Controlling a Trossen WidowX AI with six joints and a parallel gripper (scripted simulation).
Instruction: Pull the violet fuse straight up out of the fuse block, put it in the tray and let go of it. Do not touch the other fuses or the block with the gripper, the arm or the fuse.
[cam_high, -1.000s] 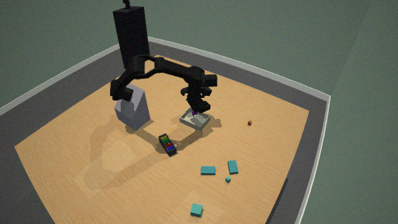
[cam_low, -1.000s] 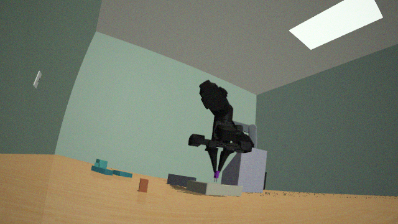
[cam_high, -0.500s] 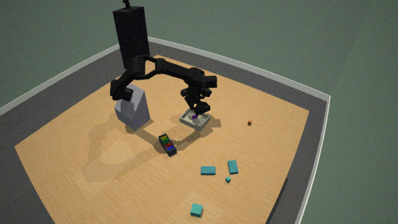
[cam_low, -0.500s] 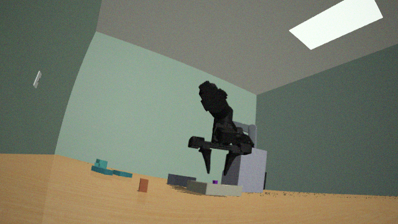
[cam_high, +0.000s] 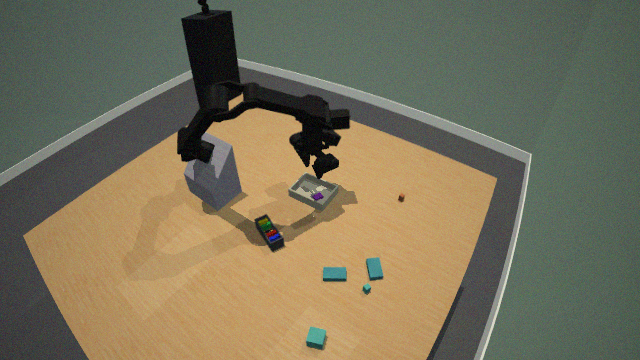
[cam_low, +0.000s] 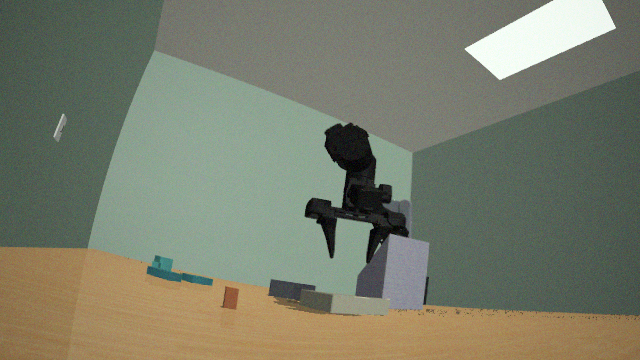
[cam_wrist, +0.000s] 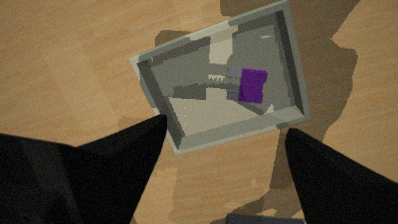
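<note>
From the left of the top view, the fuse block (cam_high: 269, 232) sits on the table (cam_high: 150, 280) with its remaining coloured fuses, well apart from the arm. Further right, the violet fuse (cam_wrist: 252, 85) lies flat inside the tray (cam_wrist: 150, 85), near its right wall. The gripper (cam_wrist: 225, 135) hovers above the tray's near edge with its fingers spread wide, gripping nothing. The fuse looks small, light, rigid and smooth, so any regrasp would probably suit its broad flat faces, pinched squarely
</note>
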